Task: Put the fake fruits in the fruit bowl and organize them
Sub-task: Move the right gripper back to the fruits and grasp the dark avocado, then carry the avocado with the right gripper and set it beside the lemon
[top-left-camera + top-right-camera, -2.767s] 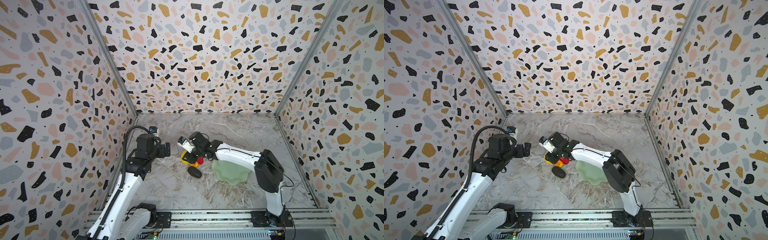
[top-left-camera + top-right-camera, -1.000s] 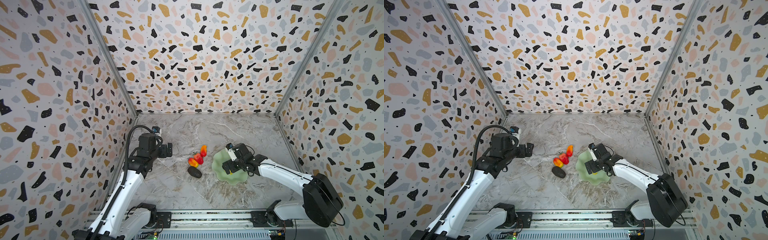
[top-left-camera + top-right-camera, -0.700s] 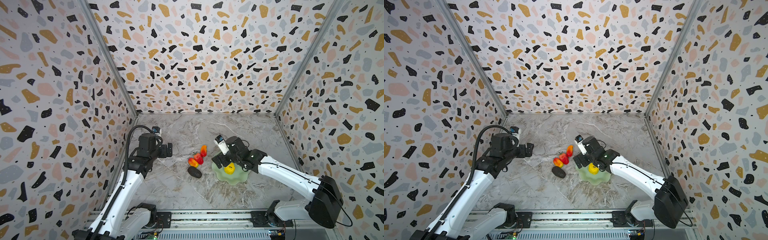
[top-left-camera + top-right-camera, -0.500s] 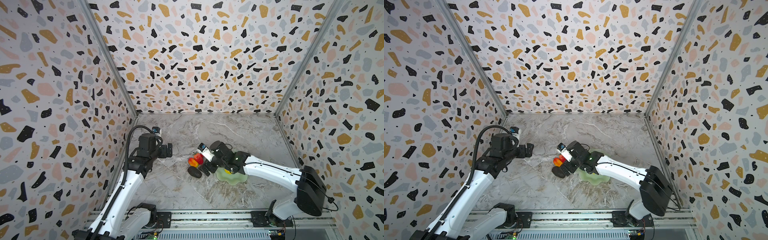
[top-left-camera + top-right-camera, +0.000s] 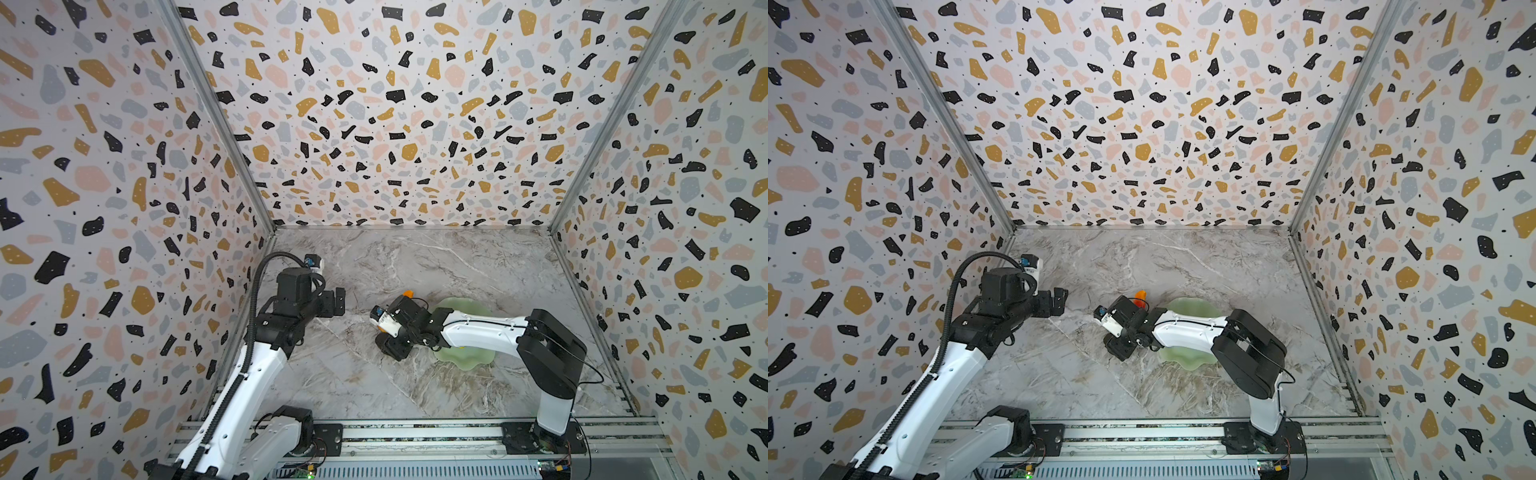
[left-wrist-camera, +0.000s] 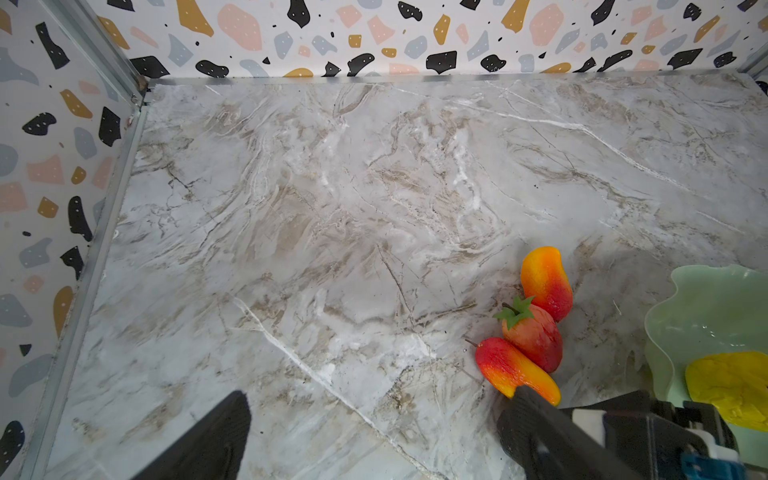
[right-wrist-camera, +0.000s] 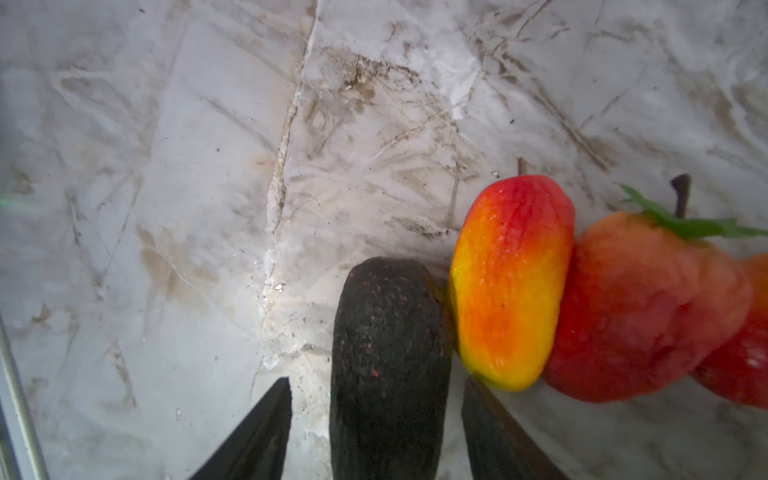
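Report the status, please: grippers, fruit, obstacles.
Left gripper open, empty. Right gripper open, astride dark fruit, not clamped. Yellow fruit in bowl. Red-yellow fruit lies against dark fruit, beside one jaw.

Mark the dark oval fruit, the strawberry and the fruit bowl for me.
dark oval fruit (image 7: 388,353): right wrist view, middle of its speckled side.
strawberry (image 6: 534,343): left wrist view, red body, clear of the leaves.
fruit bowl (image 6: 706,307): left wrist view, bare inner wall.
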`<act>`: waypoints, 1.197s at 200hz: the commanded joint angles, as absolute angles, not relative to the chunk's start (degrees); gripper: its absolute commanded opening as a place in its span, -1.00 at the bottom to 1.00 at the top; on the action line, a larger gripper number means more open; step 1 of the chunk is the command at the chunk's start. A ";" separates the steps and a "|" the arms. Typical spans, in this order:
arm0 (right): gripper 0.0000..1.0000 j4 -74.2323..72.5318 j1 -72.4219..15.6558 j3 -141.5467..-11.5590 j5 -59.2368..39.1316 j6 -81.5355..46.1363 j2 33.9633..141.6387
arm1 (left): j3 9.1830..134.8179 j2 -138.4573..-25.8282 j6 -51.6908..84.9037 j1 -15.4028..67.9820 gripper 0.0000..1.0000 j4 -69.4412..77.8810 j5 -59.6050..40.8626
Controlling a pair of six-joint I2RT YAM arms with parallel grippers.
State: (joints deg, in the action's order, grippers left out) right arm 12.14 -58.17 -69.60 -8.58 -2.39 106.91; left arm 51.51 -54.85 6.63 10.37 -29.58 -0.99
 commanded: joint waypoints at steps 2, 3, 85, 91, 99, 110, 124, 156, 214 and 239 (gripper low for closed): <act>0.16 11.88 -58.67 -71.28 -10.00 -3.85 106.91 | 51.79 -54.32 6.07 10.77 0.99 -29.79 -1.93; 0.16 11.87 -58.69 -71.28 -9.96 -3.86 106.89 | 51.83 -54.32 6.02 10.79 0.99 -29.75 -1.93; 0.01 11.74 -59.04 -73.17 -10.15 -3.95 109.32 | 51.51 -53.94 6.08 10.99 0.99 -29.71 -1.71; -0.12 11.69 -59.05 -73.33 -10.09 -3.88 108.98 | 51.50 -53.89 6.08 10.99 0.99 -29.71 -1.76; -0.32 11.73 -58.98 -73.55 -10.02 -3.87 108.44 | 51.42 -53.88 6.11 10.96 0.99 -29.67 -1.76; -0.54 11.89 -58.97 -73.91 -9.60 -3.78 107.37 | 51.26 -53.92 6.15 10.99 0.99 -29.53 -1.76; -0.63 12.10 -58.84 -74.00 -9.24 -3.63 105.69 | 51.15 -54.02 6.14 10.99 0.99 -29.36 -1.80; -0.67 13.41 -57.90 -73.66 -8.57 -3.44 100.31 | 51.06 -54.23 6.13 10.99 0.99 -29.14 -1.85; -0.71 18.42 -47.13 -64.33 2.03 -9.68 83.68 | 50.54 -54.13 6.24 11.02 0.99 -28.57 -2.06; -0.73 20.53 -39.96 -58.43 5.88 -13.59 77.19 | 50.69 -54.53 6.18 11.07 0.99 -28.42 -2.36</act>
